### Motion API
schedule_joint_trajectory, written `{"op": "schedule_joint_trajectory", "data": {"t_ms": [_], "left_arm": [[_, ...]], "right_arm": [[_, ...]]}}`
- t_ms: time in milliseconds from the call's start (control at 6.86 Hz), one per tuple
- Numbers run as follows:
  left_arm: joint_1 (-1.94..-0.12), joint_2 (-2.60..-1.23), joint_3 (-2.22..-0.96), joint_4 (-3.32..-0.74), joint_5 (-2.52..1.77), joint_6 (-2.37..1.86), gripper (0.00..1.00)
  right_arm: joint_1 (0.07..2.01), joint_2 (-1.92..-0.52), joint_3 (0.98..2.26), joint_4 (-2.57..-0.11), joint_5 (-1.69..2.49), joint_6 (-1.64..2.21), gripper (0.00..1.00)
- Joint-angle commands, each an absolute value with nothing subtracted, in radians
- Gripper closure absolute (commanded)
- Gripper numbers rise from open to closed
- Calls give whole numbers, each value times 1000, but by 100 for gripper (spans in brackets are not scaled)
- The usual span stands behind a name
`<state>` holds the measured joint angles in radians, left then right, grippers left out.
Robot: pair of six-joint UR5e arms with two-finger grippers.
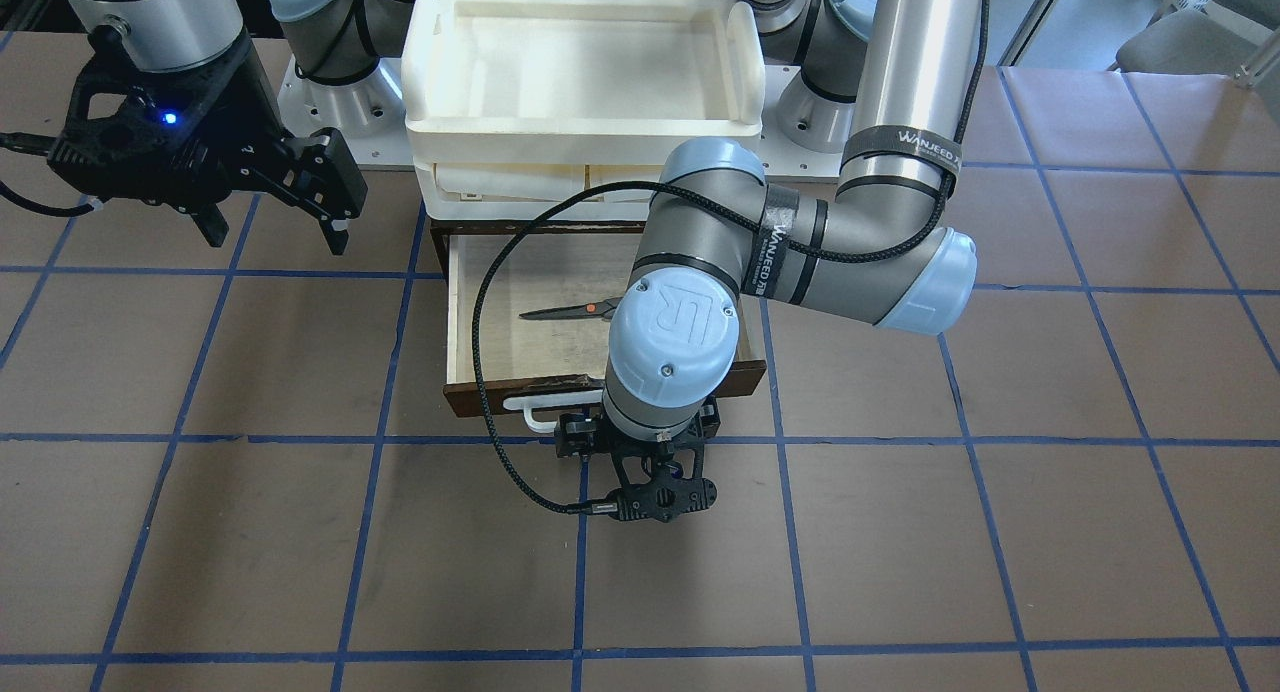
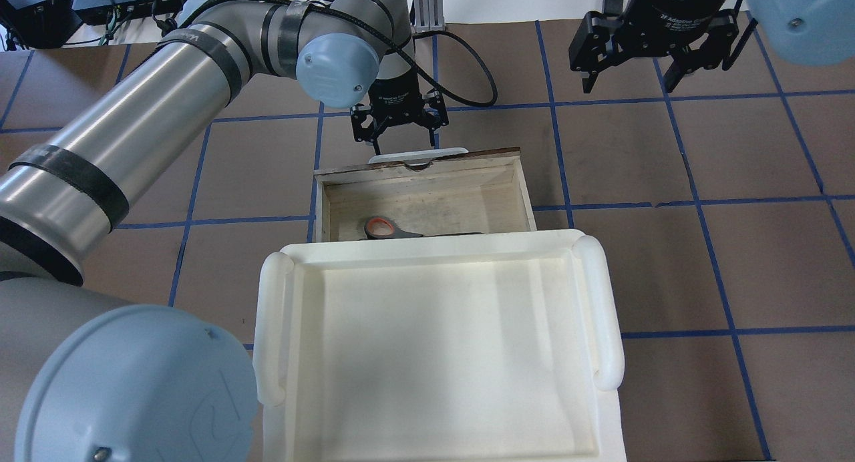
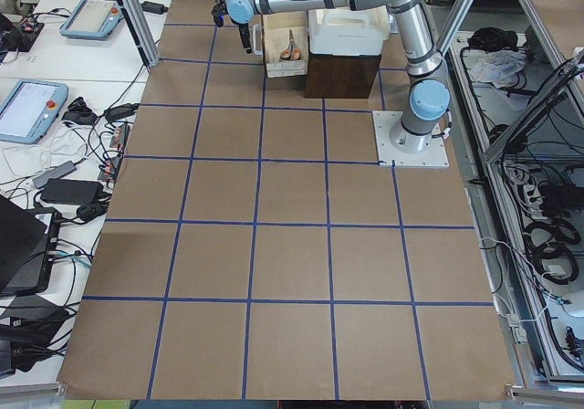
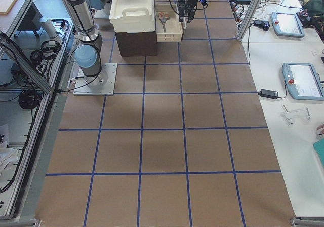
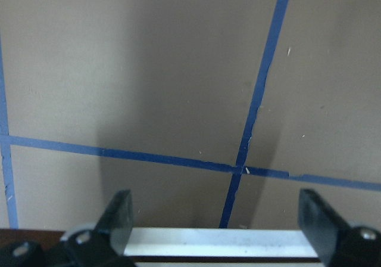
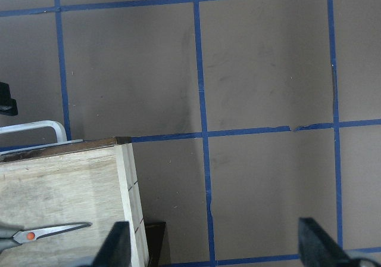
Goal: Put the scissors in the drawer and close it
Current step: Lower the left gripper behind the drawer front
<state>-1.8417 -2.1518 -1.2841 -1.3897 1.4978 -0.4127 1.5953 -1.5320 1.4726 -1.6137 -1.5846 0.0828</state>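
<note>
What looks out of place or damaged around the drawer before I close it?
Nothing stands out. The scissors lie flat on the floor of the open drawer, and the left gripper is open, its fingers near the white handle. No spill or damage shows.

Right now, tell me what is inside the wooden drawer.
The scissors lie flat on the drawer floor. Its rear portion is covered by the white tray stack, so anything there stays unseen.

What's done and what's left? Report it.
Done: the scissors lie inside the open drawer. In hand: the left end effector, open, sits at the white bar handle. Left: push the drawer shut.
</note>
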Motion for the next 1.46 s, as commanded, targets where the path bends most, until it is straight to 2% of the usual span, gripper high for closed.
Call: {"op": "schedule_joint_trajectory", "data": {"t_ms": [0, 1312], "left_arm": [[-1841, -2155, -1284, -1379, 1493, -403, 0], [-1858, -2095, -1287, -1555, 1448, -414, 0]], "right_arm": [[1595, -1532, 1473, -1614, -1585, 83, 0], [1595, -1531, 1473, -1614, -1585, 83, 0]]}}
